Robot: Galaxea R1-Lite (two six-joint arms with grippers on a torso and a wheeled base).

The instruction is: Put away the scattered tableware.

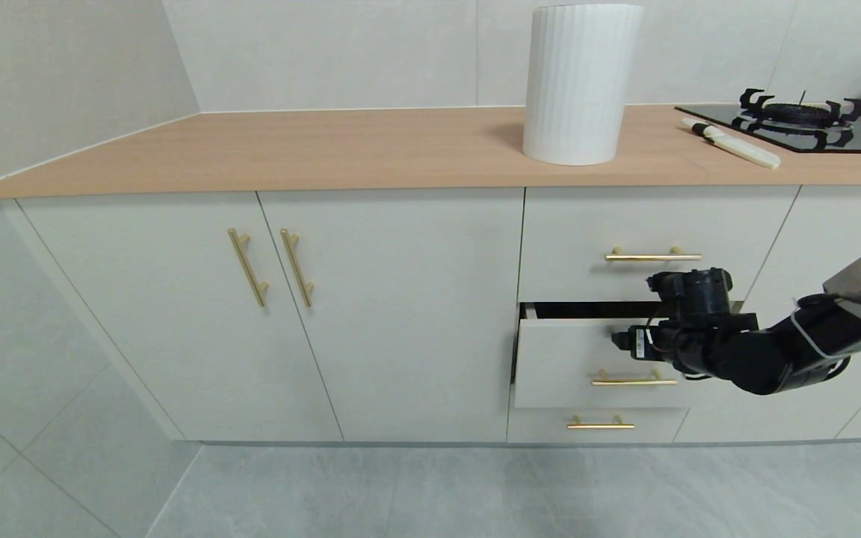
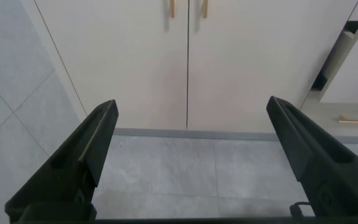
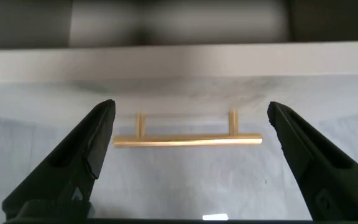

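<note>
First, the black right gripper point(image 1: 619, 340): jaws spread wide, gripping nothing. Held slanting down at the front of the pale, partly pulled-out middle drawer point(image 1: 557, 366), just above its slim brass bar handle point(image 3: 188, 140). From the wrist, handle framed between the two black fingers point(image 3: 95, 152), apart from both. Dark gap along this drawer's top edge, under the shut top drawer point(image 1: 587, 224) with its own brass bar. Below both, a shut bottom drawer point(image 1: 542, 427).

Next, the left gripper point(image 2: 191, 106): likewise opened wide and carrying nothing, low over the grey tiled floor point(image 2: 166, 174), facing the foot of the pale double-door cabinet point(image 2: 135, 62).

Then the task's piece, a cream-white knife with a dark band point(image 1: 731, 142): lying flat on the light wooden countertop point(image 1: 326, 149), well above the right gripper, somewhat farther to the robot's right, well apart from it. Laid along the near edge of the black glass gas hob point(image 1: 707, 113); touching or only just beside, cannot tell. To the knife's left on the same countertop, a tall white ribbed cylinder point(image 1: 581, 82), upright, near the front edge.
</note>
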